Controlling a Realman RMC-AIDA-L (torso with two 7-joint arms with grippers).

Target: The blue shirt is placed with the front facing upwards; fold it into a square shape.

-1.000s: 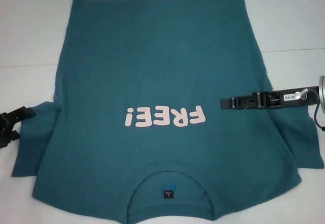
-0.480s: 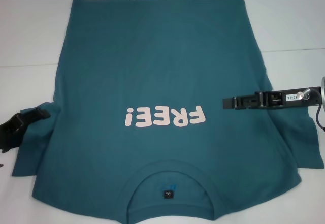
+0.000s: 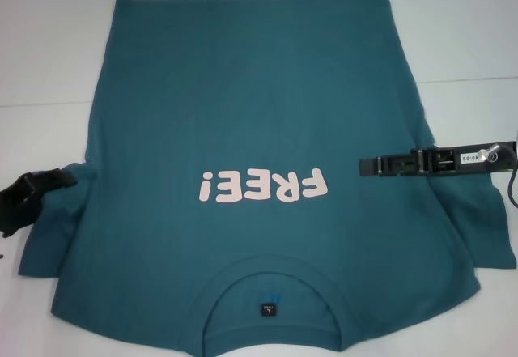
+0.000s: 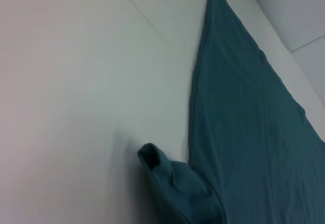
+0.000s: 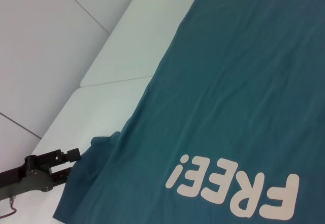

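The blue shirt [image 3: 251, 122] lies spread flat on the white table [image 3: 48, 49], filling the middle of the head view from the top edge down to the bottom edge, front up, with its pale pink "FREE!" print [image 3: 264, 186] just below centre and reading upside down. The round collar [image 3: 273, 304] with its small black label [image 3: 268, 310] sits at the bottom centre of the frame. The left gripper [image 3: 58, 178] reaches in from the left edge at mid-height, its tip at the shirt's sleeve [image 3: 53, 235], which lies in the lower left; its fingers are wide apart, but whether they have any cloth cannot be told. The right gripper [image 3: 366, 166] stretches in horizontally from the right edge at mid-height, over the shirt's side just right of the print; it looks narrow and holds nothing visible, though its exact opening cannot be told. In the left wrist view the sleeve end [image 4: 167, 181] is bunched into a raised fold beside the shirt's straight side edge.
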